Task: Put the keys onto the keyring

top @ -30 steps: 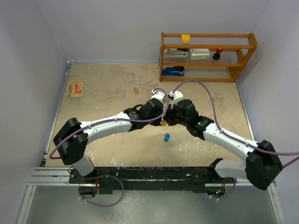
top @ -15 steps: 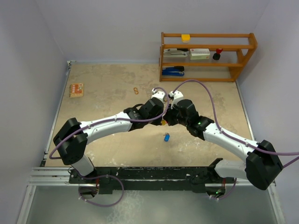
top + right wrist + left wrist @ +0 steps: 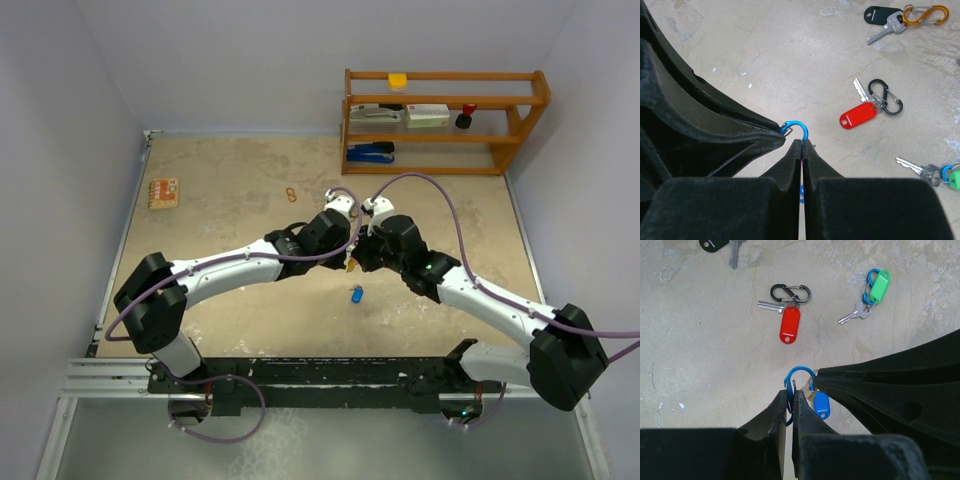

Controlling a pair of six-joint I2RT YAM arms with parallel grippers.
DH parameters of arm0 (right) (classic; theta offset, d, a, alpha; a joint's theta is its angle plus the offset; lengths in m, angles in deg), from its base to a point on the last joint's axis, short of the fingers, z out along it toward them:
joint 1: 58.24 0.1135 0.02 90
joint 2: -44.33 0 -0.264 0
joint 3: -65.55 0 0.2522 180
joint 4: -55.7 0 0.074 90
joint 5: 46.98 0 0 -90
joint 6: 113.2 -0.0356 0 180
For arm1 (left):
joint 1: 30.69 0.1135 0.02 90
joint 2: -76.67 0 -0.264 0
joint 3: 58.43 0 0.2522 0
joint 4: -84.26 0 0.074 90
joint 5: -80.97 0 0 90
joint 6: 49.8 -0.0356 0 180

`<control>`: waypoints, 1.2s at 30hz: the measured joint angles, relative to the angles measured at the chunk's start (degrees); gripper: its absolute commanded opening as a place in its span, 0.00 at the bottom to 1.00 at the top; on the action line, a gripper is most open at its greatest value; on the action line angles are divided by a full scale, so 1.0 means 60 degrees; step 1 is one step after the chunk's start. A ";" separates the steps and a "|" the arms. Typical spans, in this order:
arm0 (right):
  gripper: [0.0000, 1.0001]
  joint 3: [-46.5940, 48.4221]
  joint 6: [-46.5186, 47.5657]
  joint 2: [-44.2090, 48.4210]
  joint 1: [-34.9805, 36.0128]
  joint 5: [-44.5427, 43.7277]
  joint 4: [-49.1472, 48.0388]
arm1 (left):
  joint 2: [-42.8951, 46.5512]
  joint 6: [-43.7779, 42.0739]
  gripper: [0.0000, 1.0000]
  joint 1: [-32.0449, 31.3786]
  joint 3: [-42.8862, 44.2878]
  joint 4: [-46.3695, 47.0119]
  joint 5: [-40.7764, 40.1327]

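From my station the biggest thing is the beige table (image 3: 220, 200), with the wooden shelf (image 3: 445, 138) standing at its far right corner. That shelf is the only holder here. It has a yellow block (image 3: 398, 80) on its top board, a white box (image 3: 428, 115) and a red-and-black item (image 3: 466, 117) on the middle level, and a blue stapler (image 3: 370, 152) on the lowest. The left arm (image 3: 230, 268) and right arm (image 3: 480, 300) reach in and meet nose to nose near the table's middle. An orange packet (image 3: 164, 192) lies well apart at the far left.

The left gripper (image 3: 790, 392) is pinched narrow on the blue carabiner (image 3: 800, 368), which stands up out of its tips. The right gripper (image 3: 802, 142) has its fingers pressed together, with the tips touching that carabiner's side. Whether it nips anything I cannot tell. A blue tag (image 3: 821, 405) lies on the table, clear of the grippers.

The keys (image 3: 767, 305) lie on the table beyond the grippers, in three sets. One has a red tag (image 3: 789, 324) at a black carabiner (image 3: 790, 292). Another has a green tag (image 3: 880, 285) at a small blue clip (image 3: 871, 280). The third has a black tag (image 3: 879, 13) beside an orange carabiner (image 3: 925, 14).
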 measured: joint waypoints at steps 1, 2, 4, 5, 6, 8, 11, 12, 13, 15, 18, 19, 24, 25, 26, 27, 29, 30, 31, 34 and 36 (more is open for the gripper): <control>0.00 -0.0007 0.0022 0.0033 0.0000 -0.0007 0.0011 | 0.0000 0.0000 0.00 0.0000 0.0018 -0.0036 0.0022; 0.00 -0.0011 0.0040 0.0047 0.0000 -0.0018 0.0011 | 0.0000 -0.0004 0.00 0.0000 0.0044 -0.0080 0.0036; 0.00 -0.0047 0.0087 0.0102 0.0000 -0.0036 -0.0004 | 0.0004 -0.0007 0.00 0.0000 0.0102 -0.0146 0.0102; 0.00 -0.0062 0.0106 0.0127 0.0000 -0.0044 -0.0004 | 0.0004 -0.0007 0.00 0.0000 0.0120 -0.0168 0.0142; 0.00 -0.0069 0.0131 0.0153 0.0000 -0.0058 -0.0011 | 0.0007 -0.0011 0.00 0.0000 0.0124 -0.0175 0.0186; 0.00 -0.0106 0.0178 0.0186 0.0000 -0.0142 -0.0036 | 0.0015 -0.0015 0.00 0.0000 0.0124 -0.0182 0.0339; 0.00 -0.0146 0.0204 0.0200 0.0018 -0.0211 -0.0044 | 0.0018 -0.0029 0.00 -0.0004 0.0124 -0.0182 0.0488; 0.00 -0.0157 0.0208 0.0222 0.0018 -0.0211 -0.0040 | 0.0026 -0.0033 0.00 -0.0004 0.0124 -0.0186 0.0532; 0.00 -0.0157 0.0215 0.0240 0.0025 -0.0219 -0.0044 | 0.0040 -0.0033 0.00 -0.0004 0.0124 -0.0197 0.0557; 0.00 -0.0157 0.0229 0.0273 0.0036 -0.0229 -0.0047 | 0.0091 -0.0036 0.00 0.0000 0.0124 -0.0204 0.0572; 0.00 -0.0157 0.0244 0.0357 0.0058 -0.0266 -0.0040 | 0.0146 -0.0036 0.00 0.0000 0.0124 -0.0222 0.0576; 0.00 -0.0157 0.0248 0.0372 0.0058 -0.0284 -0.0047 | 0.0153 -0.0036 0.00 -0.0004 0.0124 -0.0222 0.0576; 0.00 -0.0157 0.0266 0.0419 0.0058 -0.0404 -0.0044 | 0.0175 -0.0036 0.00 0.0000 0.0124 -0.0215 0.0634; 0.00 -0.0157 0.0262 0.0419 0.0062 -0.0433 -0.0044 | 0.0189 -0.0036 0.00 0.0000 0.0124 -0.0215 0.0656; 0.00 -0.0157 0.0266 0.0423 0.0062 -0.0452 -0.0047 | 0.0204 -0.0040 0.00 0.0000 0.0124 -0.0215 0.0685; 0.00 -0.0157 0.0266 0.0426 0.0062 -0.0455 -0.0047 | 0.0226 -0.0044 0.00 0.0000 0.0124 -0.0208 0.0714; 0.00 -0.0157 0.0266 0.0433 0.0062 -0.0455 -0.0058 | 0.0255 -0.0095 0.00 0.0000 0.0124 -0.0204 0.0754; 0.00 -0.0157 0.0266 0.0433 0.0062 -0.0455 -0.0062 | 0.0270 -0.0127 0.00 0.0000 0.0120 -0.0200 0.0769; 0.00 -0.0157 0.0270 0.0433 0.0062 -0.0459 -0.0069 | 0.0280 -0.0175 0.00 0.0000 0.0120 -0.0189 0.0787; 0.00 -0.0157 0.0273 0.0437 0.0062 -0.0459 -0.0076 | 0.0299 -0.0248 0.00 0.0007 0.0109 -0.0164 0.0831; 0.00 -0.0157 0.0273 0.0444 0.0062 -0.0459 -0.0073 | 0.0317 -0.0251 0.00 0.0007 0.0080 -0.0146 0.0852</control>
